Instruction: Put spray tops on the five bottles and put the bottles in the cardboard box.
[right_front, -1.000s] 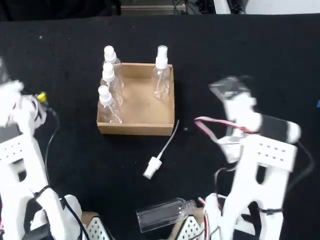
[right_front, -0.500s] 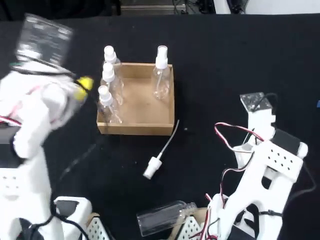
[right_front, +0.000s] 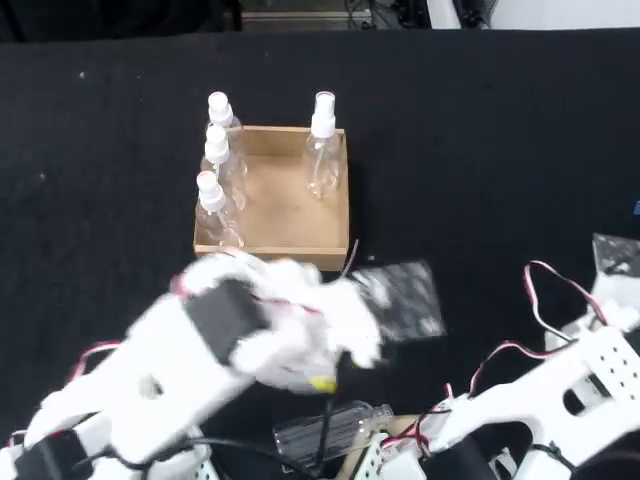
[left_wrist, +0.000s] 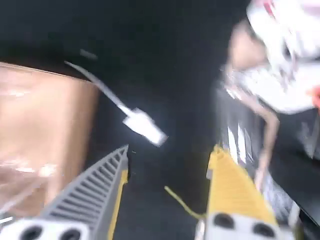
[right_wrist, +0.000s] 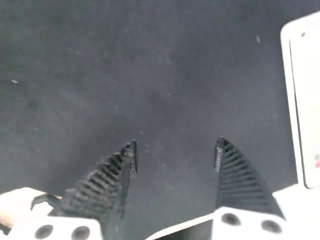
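Four capped bottles (right_front: 322, 160) stand in the cardboard box (right_front: 285, 215); just in front of it the left gripper (left_wrist: 170, 150) hangs, jaws spread, the loose spray top (left_wrist: 143, 128) lying just ahead by the box's corner. Farther front lies the uncapped bottle (right_front: 330, 425); well right, the right gripper (right_wrist: 176, 144) gapes

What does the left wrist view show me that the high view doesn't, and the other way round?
Left wrist view: the left gripper, open, with the head of the loose spray top lying on the table ahead of it. High view: four capped bottles standing in the cardboard box, and the uncapped bottle lying on its side between the arm bases. Both: the cardboard box and the table.
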